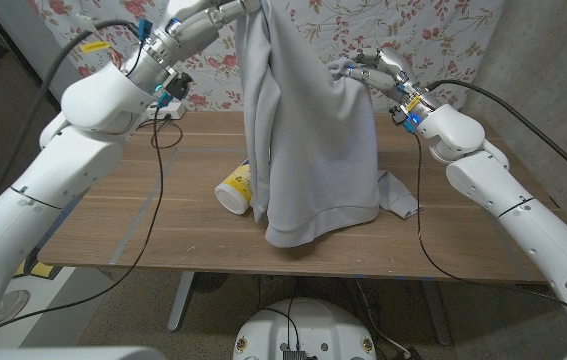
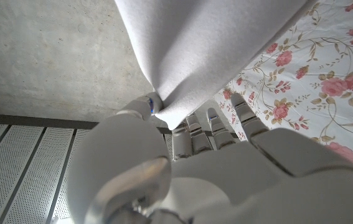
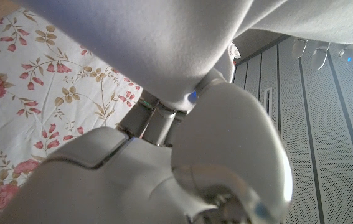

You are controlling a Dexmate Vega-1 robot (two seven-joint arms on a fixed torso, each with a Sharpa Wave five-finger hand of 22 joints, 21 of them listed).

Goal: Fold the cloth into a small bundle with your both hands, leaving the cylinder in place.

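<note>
Both hands are pinching the cloth (image 1: pixel 308 130) up high: left hand (image 2: pixel 188 134) near top centre of the frame, right hand (image 1: pixel 368 72) lower, upper right. Cloth hangs vertically, hem draped right beside the cylinder (image 1: pixel 235 188) lying at mid-table, so the right is closer to it.

- Right hand (image 3: pixel 164 155), white and close to the lens, grips pale grey cloth (image 3: pixel 145 43).
- Floral wallpaper (image 3: pixel 27 93) beside it; perforated panels (image 3: pixel 313 124) on the other side.

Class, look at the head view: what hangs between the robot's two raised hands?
The grey cloth hangs between the left hand and right hand, each gripping it; its hem drapes onto the table, partly covering the cylinder.
</note>
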